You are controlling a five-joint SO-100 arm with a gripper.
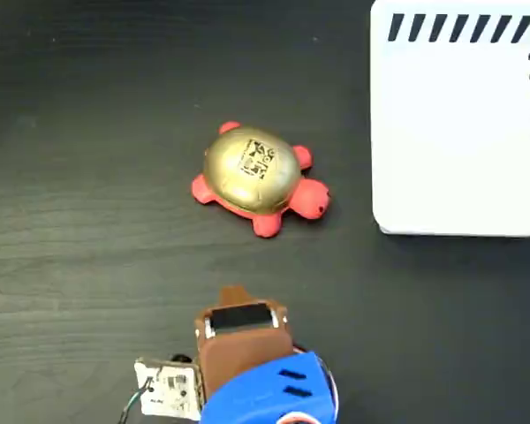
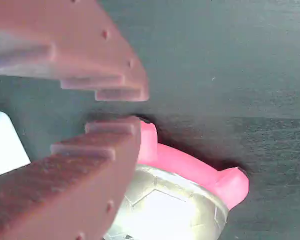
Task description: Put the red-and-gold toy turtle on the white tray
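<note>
one red-and-gold toy turtle [image 1: 259, 180] lies just beyond the parted, empty gripper [image 2: 132, 107].

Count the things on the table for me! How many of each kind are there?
Toy turtle: 1
White tray: 1
Robot gripper: 1
Total: 3 things, on a dark table.
</note>
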